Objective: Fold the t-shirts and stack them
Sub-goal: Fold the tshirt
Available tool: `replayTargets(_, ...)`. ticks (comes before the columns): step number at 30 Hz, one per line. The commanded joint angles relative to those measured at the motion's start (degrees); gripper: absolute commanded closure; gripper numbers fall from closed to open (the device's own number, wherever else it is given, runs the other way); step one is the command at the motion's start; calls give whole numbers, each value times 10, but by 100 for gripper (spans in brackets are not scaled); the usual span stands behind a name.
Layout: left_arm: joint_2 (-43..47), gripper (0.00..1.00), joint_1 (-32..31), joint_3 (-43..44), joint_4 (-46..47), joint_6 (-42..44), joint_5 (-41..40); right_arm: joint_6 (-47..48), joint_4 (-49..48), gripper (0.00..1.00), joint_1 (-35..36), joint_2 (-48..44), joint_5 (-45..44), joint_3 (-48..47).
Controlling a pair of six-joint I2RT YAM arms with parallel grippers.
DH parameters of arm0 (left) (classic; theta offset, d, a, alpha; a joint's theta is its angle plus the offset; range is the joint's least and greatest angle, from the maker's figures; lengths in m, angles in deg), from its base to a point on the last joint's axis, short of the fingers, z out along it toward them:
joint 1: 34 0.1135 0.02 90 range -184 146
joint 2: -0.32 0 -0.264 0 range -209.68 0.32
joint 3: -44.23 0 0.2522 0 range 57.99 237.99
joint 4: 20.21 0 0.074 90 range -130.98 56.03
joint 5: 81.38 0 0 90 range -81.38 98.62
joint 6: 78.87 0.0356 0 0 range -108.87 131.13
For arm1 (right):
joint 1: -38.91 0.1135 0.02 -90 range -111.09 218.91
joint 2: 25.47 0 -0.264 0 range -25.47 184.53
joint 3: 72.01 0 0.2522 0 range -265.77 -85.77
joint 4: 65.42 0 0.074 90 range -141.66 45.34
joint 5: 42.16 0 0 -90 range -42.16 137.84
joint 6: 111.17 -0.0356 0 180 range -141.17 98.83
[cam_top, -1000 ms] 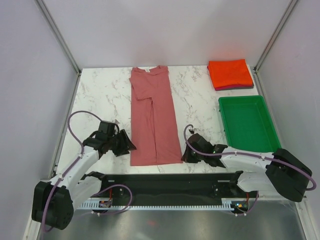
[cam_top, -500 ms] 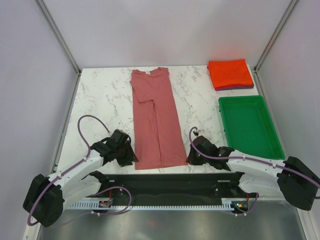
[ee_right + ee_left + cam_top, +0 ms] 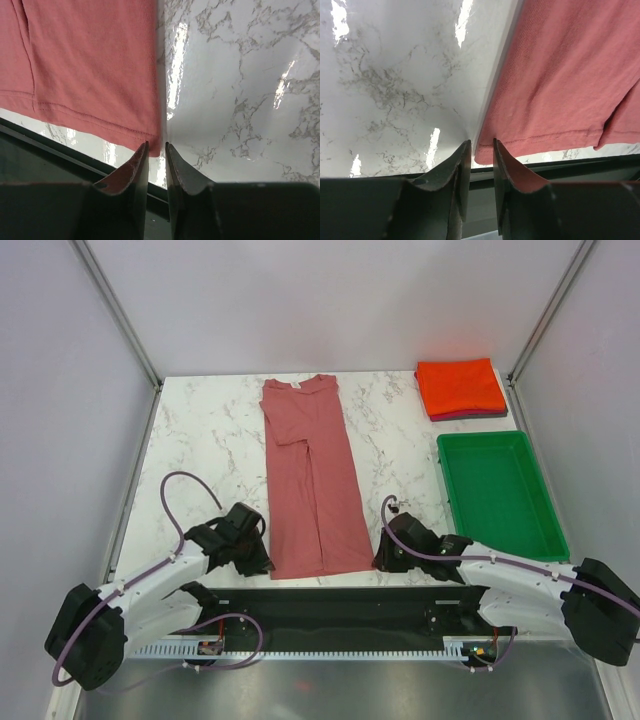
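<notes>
Two tools are sitting low at the near edge of the marble worktop [image 3: 200,430], one at each near corner of a dusty rose t-shirt [image 3: 310,475]. The shirt is lying flat, folded lengthwise into a long narrow strip, with its collar at the far end and its hem toward the arms. The left tool [image 3: 480,146] is standing only narrowly open, its fingers a slim gap apart. The shirt's near-left hem corner is lying right at that gap, flat on the worktop and not visibly pinched. The right tool [image 3: 156,146] is showing the same slim gap, with the near-right hem corner just at its fingertips and no cloth visibly clamped. At the far right corner of the worktop, a folded orange-red t-shirt [image 3: 460,386] is resting squarely on a folded dark maroon t-shirt [image 3: 470,417], of which only a thin edge is showing. A green tray [image 3: 497,490] is sitting just on the near side of that stack, along the right side, well apart from the rose shirt.
</notes>
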Motion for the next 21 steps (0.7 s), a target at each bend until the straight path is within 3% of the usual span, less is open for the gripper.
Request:
replayTargets(1, -10, 69, -4, 4, -4, -19, -6, -9, -7, 73, 3, -16, 5, 7)
replayTargets(8, -2, 61, -15, 2, -4, -24, -6, -10, -16, 72, 3, -6, 11, 15)
replayTargets(14, -14, 62, -18, 3, -4, -21, -1, -16, -40, 73, 4, 2, 29, 32)
replayTargets(21, 7, 78, -25, -5, -4, -36, -13, -30, -42, 78, 5, -16, 24, 46)
